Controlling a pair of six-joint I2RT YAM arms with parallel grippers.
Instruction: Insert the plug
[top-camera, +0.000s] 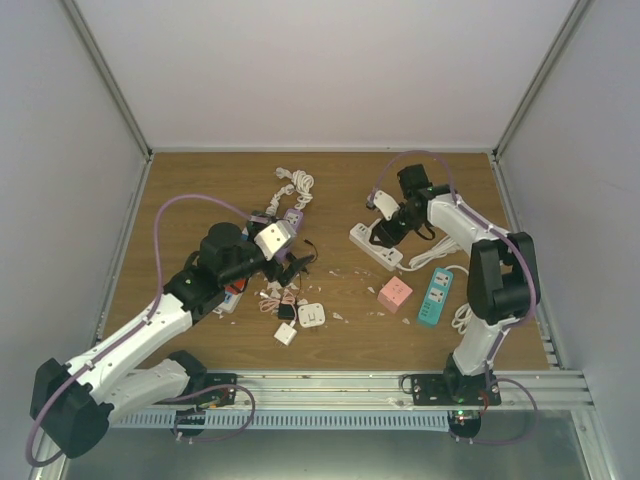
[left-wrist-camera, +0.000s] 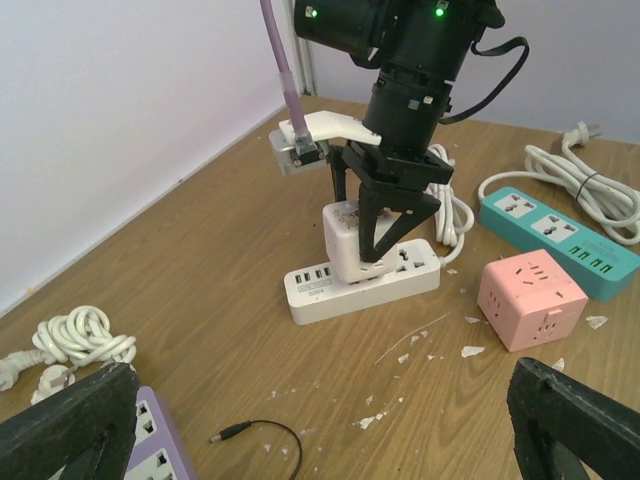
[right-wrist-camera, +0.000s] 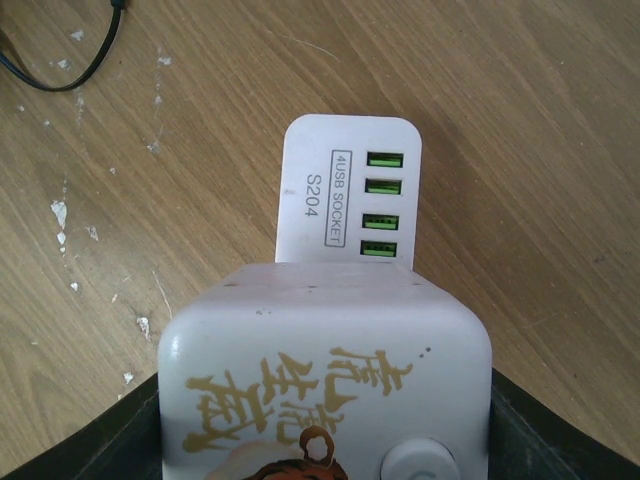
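A white cube plug (left-wrist-camera: 348, 243) with gold characters (right-wrist-camera: 330, 390) stands on the white power strip (left-wrist-camera: 400, 278), just beside its green USB ports (right-wrist-camera: 384, 205). My right gripper (left-wrist-camera: 372, 225) comes down from above and its black fingers (left-wrist-camera: 398, 215) clamp the plug's sides. In the top view this gripper (top-camera: 386, 228) is over the strip (top-camera: 372, 246). I cannot tell how deep the pins sit. My left gripper (left-wrist-camera: 320, 405) hangs open and empty above the table. Its fingers (left-wrist-camera: 70, 425) show at the lower corners. In the top view it (top-camera: 290, 262) is left of centre.
A pink cube socket (left-wrist-camera: 530, 298) and a teal power strip (left-wrist-camera: 560, 228) lie right of the white strip. A purple strip (left-wrist-camera: 150, 450), a coiled white cable (left-wrist-camera: 80, 340) and a black DC lead (left-wrist-camera: 250, 432) lie near my left gripper. Small white adapters (top-camera: 312, 315) and chips litter the middle.
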